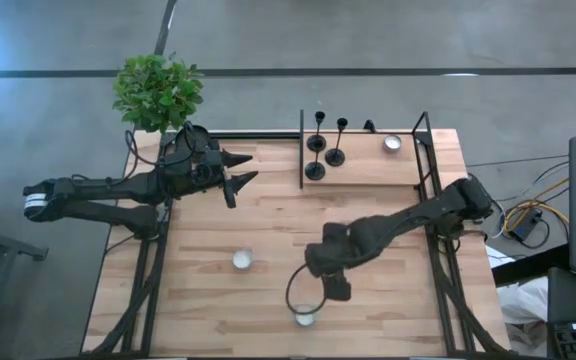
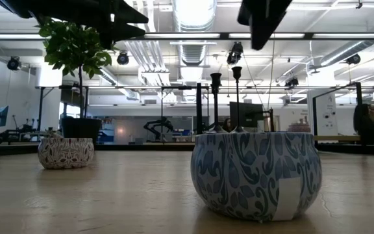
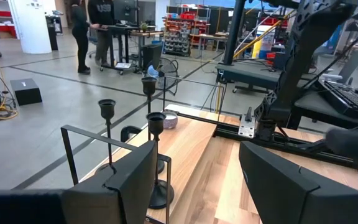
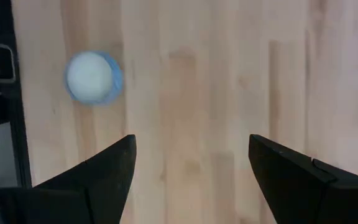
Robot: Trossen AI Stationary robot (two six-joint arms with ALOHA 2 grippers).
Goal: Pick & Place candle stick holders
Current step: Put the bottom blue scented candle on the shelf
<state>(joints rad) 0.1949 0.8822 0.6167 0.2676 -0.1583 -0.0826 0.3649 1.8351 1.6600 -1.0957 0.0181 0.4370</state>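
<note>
We see the left arm stretched along the far left of the wooden desk (image 1: 268,215), its left tool (image 1: 240,170) spread wide, holding nothing and pointing at the three black candle stick holders (image 1: 326,148). These stand upright, close together on the raised shelf at the desk's far edge, beside a thin black metal frame (image 1: 301,150). The right arm bends across the near right of the desk, its right tool (image 4: 191,171) wide apart and empty above bare wood. A small patterned tin candle (image 1: 242,260) sits nearby, another (image 1: 305,318) at the near edge.
</note>
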